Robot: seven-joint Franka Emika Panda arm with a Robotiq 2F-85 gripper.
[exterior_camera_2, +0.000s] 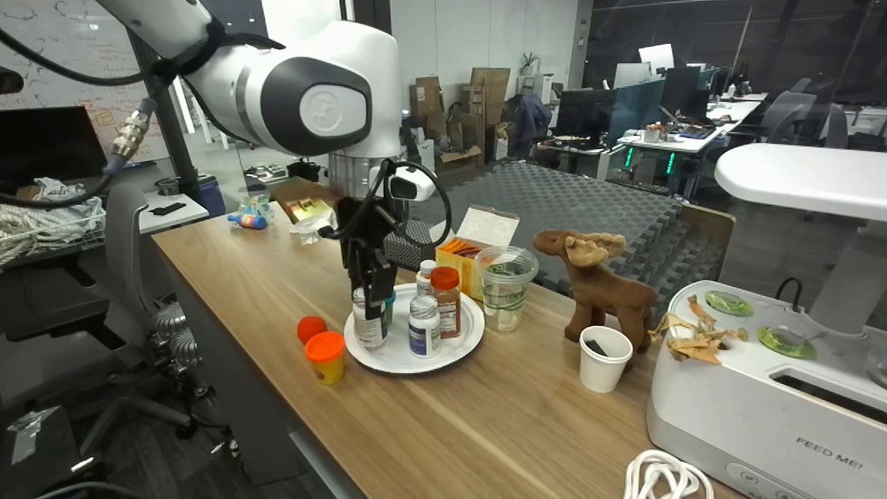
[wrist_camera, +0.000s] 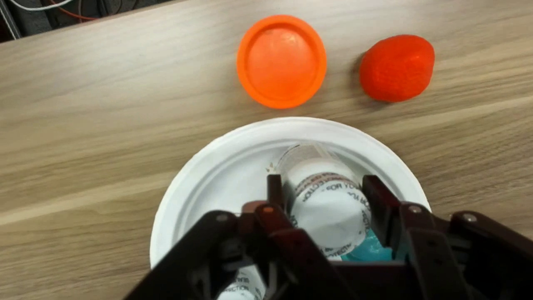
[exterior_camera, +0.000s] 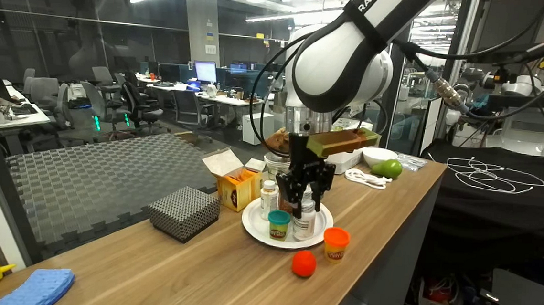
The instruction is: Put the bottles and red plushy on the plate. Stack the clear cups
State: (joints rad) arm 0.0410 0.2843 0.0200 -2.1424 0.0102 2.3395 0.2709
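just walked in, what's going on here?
The gripper straddles a white bottle on the plate; whether it is clamped is hard to tell. Three more bottles and a teal-lidded tub stand on the plate too. The red plushy is on the table, beside an orange-lidded tub. A clear cup stands beside the plate; I can't tell if a second is nested in it.

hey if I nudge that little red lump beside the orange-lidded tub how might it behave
The red plushy could roll, being rounded, though its lumpy outline suggests a wobbly path. Sitting lower than the orange-lidded tub, it seems less apt to topple. It's likely light, given its small size.
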